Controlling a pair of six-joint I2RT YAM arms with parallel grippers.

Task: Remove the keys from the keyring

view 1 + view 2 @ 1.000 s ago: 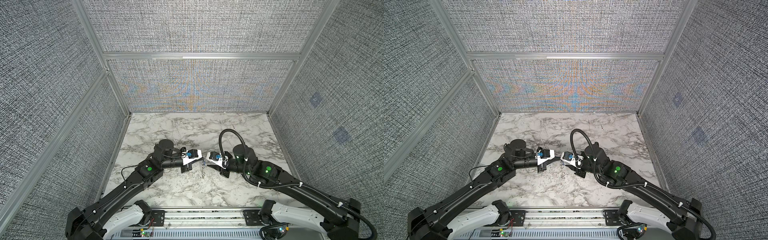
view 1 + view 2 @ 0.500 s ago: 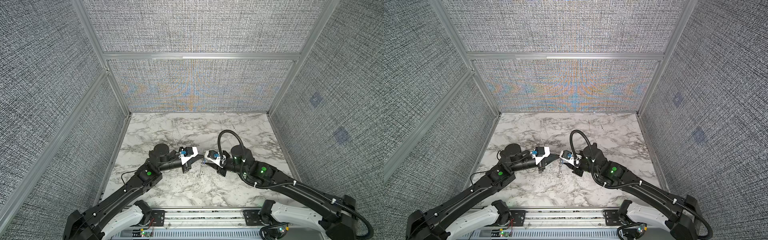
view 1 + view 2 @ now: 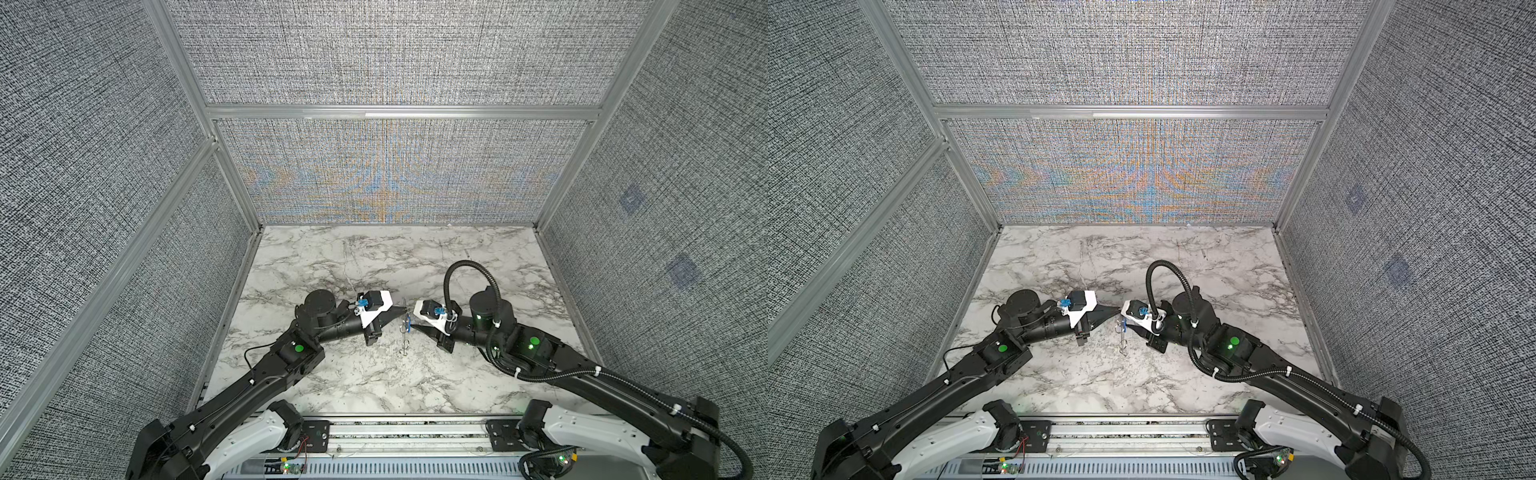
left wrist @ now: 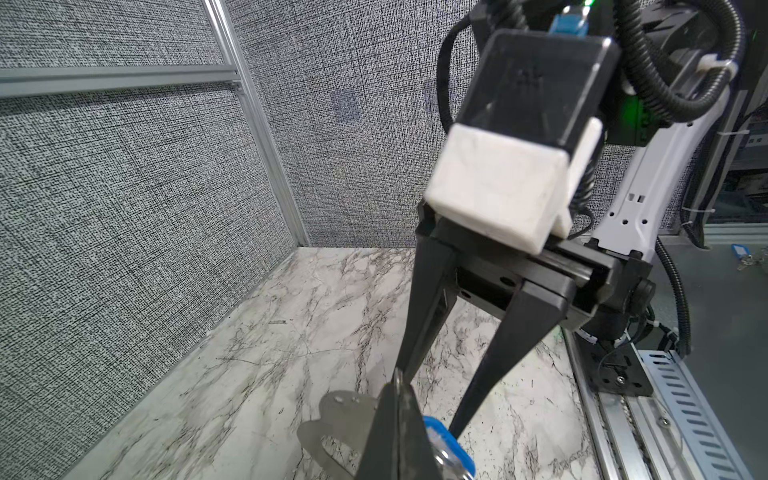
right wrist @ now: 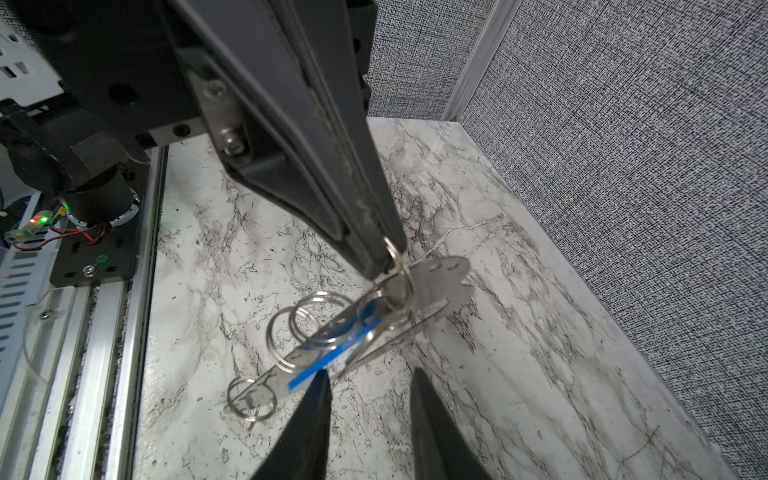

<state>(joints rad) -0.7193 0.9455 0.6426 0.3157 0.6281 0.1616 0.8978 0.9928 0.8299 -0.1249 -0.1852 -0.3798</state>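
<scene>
Grey woven walls (image 3: 395,54) (aluminium-framed), white marble tabletop (image 3: 374,257), even light

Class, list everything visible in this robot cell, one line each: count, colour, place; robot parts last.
table: one, white marble with grey veins, floor of the cell.
walls: three, grey woven fabric in aluminium frames, around the table.
top split ring: one, silver, head of the hanging bunch.
other split rings: at least three, silver, lower in the bunch.
keyring: one, dull grey flat metal, hanging in the bunch.
blue key tag: one, blue, edge-on in the bunch.
arms: two, black, white bases, reaching in from the near edge.
left gripper: one, black, jaws shut on the top split ring.
right gripper: one, black, jaws open, facing the blue key tag.
</scene>
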